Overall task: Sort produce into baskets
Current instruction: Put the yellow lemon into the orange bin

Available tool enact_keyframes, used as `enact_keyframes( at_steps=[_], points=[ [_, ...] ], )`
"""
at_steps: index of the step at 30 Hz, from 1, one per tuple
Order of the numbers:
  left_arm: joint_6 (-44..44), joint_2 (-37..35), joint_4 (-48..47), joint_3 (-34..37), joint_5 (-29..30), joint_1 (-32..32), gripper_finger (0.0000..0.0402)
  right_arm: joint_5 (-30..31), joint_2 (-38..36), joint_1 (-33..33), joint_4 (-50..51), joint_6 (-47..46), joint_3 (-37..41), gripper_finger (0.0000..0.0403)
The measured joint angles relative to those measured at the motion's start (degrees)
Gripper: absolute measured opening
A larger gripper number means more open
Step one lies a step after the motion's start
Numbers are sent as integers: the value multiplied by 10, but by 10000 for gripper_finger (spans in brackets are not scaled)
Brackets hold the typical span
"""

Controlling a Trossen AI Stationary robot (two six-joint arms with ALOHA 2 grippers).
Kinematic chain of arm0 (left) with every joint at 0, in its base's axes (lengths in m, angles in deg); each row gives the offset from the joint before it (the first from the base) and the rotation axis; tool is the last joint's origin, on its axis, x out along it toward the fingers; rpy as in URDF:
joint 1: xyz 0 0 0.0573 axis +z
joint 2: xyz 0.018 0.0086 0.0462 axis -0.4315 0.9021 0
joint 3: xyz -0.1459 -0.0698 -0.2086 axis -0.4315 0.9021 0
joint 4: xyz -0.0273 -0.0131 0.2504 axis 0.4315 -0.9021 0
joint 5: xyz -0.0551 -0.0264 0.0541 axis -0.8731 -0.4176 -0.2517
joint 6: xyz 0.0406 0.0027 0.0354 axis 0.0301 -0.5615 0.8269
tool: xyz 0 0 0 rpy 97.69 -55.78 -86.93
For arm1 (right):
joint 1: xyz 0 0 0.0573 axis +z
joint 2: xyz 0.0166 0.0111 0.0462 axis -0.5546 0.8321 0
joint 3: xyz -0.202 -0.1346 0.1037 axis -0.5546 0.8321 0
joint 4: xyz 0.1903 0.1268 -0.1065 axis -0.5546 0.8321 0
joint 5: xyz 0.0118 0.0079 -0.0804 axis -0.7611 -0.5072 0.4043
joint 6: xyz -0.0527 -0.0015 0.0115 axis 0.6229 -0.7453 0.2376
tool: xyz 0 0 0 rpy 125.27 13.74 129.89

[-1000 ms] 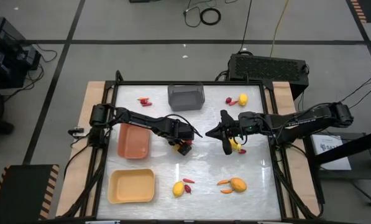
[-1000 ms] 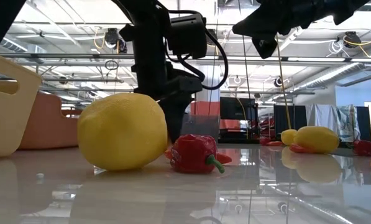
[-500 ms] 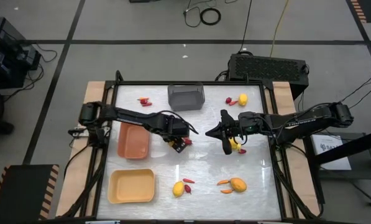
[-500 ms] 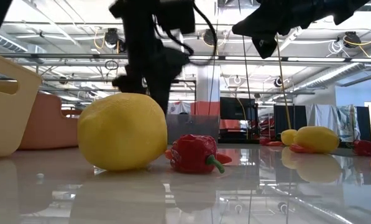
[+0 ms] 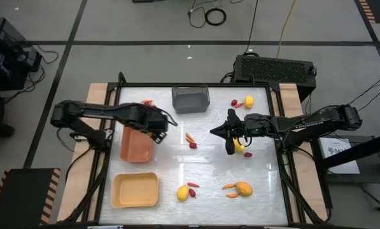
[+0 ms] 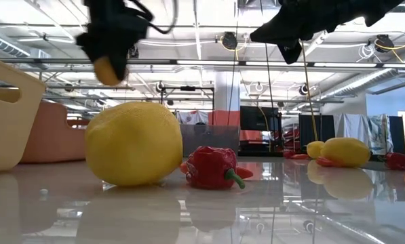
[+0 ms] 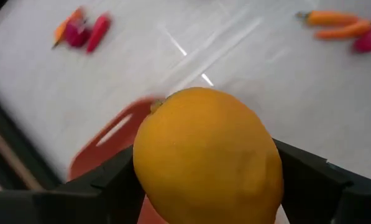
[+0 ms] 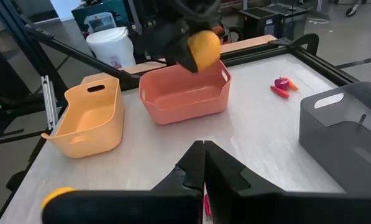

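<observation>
Yellow-orange fruit [image 7: 207, 155] up in my left gripper [image 5: 156, 122], just at the orange-brown tray [image 5: 137, 144] edge.
Jaws clamped snug on it; right gripper [image 5: 228, 132] hangs mid-desk, jaws pressed together, holding nothing.

White glossy table [image 5: 209, 175] in a black frame; black perforated box [image 5: 275, 69] behind it on grey floor; coiled black cable [image 5: 215, 16]; white bucket [image 8: 108, 46]; striped hazard mat [image 5: 25, 194]

Grey floor [image 5: 145, 25] — black tape lines, cable coil [image 5: 215, 16].
</observation>
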Motion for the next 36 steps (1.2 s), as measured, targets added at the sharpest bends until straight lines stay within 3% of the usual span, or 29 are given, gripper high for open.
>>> enact_keyframes(
  at_steps=[8,15,22,31,36],
  points=[
    [-77,-149,33,153,-11,13,297,0,0,0,-9,-4,0,0],
    [-163,-188,50,244,-13,27,297,2,0,0,-34,-4,0,0],
    [-160,-177,64,266,-8,28,300,14,0,0,-34,-5,0,0],
    [-147,-172,65,266,-6,28,344,14,0,0,-34,-5,0,0],
    [-145,-172,65,266,-6,28,350,14,0,0,-34,-5,0,0]
  ],
)
